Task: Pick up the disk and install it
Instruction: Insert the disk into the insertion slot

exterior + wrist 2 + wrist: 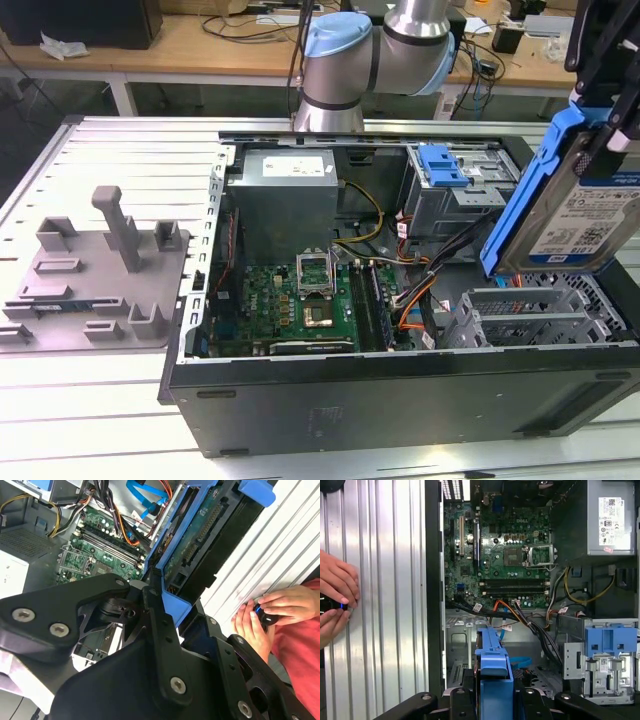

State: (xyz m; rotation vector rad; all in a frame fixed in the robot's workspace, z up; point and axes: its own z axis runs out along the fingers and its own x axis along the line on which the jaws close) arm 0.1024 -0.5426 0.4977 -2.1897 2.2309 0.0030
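Note:
The disk (585,225), a silver drive with a white-and-blue label in a blue carrier, hangs tilted above the exterior view's right end of the open computer case (400,400). My gripper (603,120) comes down from above and is shut on its blue frame. In the second wrist view the black fingers (155,615) clamp the carrier of the disk (200,545), whose green circuit side shows. In the first wrist view the disk (492,665) stands edge-on in the gripper (493,700), over the grey drive cage (462,645).
The case holds a motherboard (300,300), a grey power supply (285,190), cable bundles (420,290) and a blue latch piece (440,165). A grey fixture (100,270) lies on the ribbed table at the exterior view's left. A person's hands (270,612) rest on the table beside the case.

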